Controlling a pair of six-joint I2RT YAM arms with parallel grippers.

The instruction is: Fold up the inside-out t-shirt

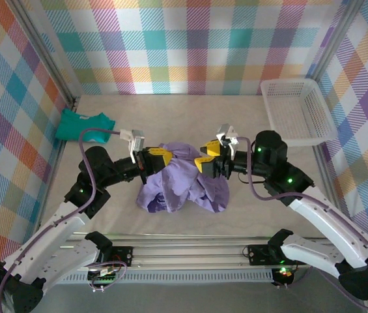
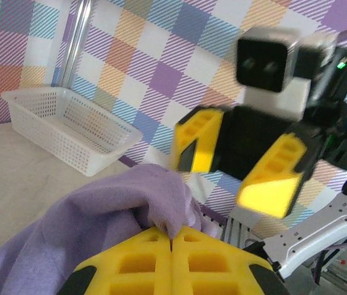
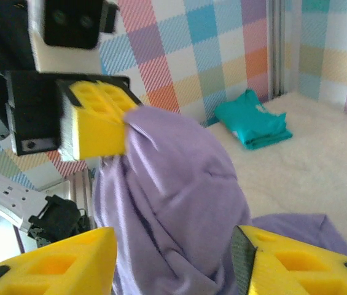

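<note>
Hands: left hand (image 1: 159, 156) and right hand (image 1: 208, 158), each with two blocky bright-yellow fingers, moulded with square recesses, on a black body.
Wrist cameras: small white-and-black box (image 1: 135, 139) just behind each hand, with two dark lenses on its front.
Arm links: rounded black joint housings (image 1: 269, 149) behind the hands, then glossy white shells (image 1: 53, 236) farther back.
Cables: purple cable (image 1: 99, 131) looping back from each hand's camera.
Lights: small green lights (image 1: 289, 180) on the black joints.
Bases: black mounts (image 1: 103, 249), farthest from the hands, on a silver slotted rail (image 1: 190, 251).

Pastel plaid walls (image 1: 190, 45) on three sides, aluminium corner posts (image 1: 45, 59), beige table (image 1: 190, 114), even diffuse light.
</note>
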